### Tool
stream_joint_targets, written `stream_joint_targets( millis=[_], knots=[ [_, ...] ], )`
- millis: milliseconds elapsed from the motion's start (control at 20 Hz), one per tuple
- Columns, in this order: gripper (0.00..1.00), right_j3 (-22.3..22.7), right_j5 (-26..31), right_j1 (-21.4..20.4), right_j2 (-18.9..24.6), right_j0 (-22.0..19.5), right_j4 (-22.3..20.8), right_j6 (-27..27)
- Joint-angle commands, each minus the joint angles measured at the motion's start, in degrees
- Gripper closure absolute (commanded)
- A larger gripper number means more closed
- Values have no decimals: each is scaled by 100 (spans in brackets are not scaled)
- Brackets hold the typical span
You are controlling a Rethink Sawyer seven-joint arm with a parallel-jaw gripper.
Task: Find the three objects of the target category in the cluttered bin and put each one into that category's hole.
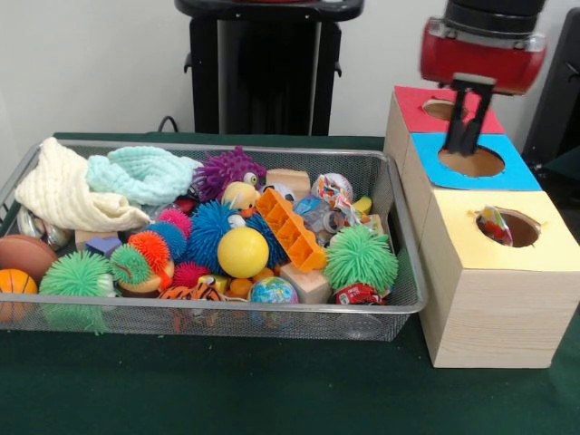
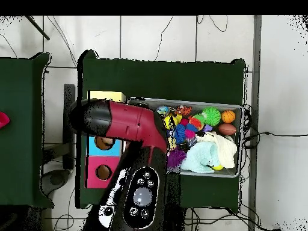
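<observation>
Right now you have the hand [image 1: 464,136] hanging over the boxes at the right of the front view, its dark fingers reaching down to the round hole with the blue surround [image 1: 471,161]. The fingers look close together with nothing seen between them, though you cannot tell for sure from this angle. The red and black arm [image 2: 129,123] covers the hand in the overhead view.

Look at the yellow-surround hole [image 1: 507,227] on the pale wooden box [image 1: 494,308], the box nearest the camera in the front view. One colourful, crinkly plastic wrapper sits in that hole, its white, spotted edge standing up at the hole's left side. Behind the blue box stands the one with the red surround [image 1: 426,111].

The wire mesh bin [image 1: 381,319] lies on the green surface [image 1: 272,390] just beside the boxes. You see it crowded: a cream knitted cloth [image 1: 63,192] and a pale mint knitted cloth [image 1: 143,174] at the back left, a purple spiky ball [image 1: 227,169] to the right of them, a yellow smooth ball [image 1: 243,252] near the middle, an orange plastic block [image 1: 290,229] lying slantwise beside it, and a green spiky ball [image 1: 361,258] at the right. A crumpled, pale, spotted bit [image 1: 333,207] lies near the bin's back right among the toys; you cannot tell whether it is cloth.
</observation>
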Motion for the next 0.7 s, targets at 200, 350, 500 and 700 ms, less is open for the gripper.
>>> stream_joint_targets(
  millis=[200,350,500,700],
  knots=[
    [100,742,-287,-52,653,-823,-422,-103],
    [100,887,-345,-120,756,-988,-494,-148],
    [100,1031,-410,-150,861,-1107,-553,-159],
    [100,1209,-564,-224,962,-1163,-647,-98]
  ],
)
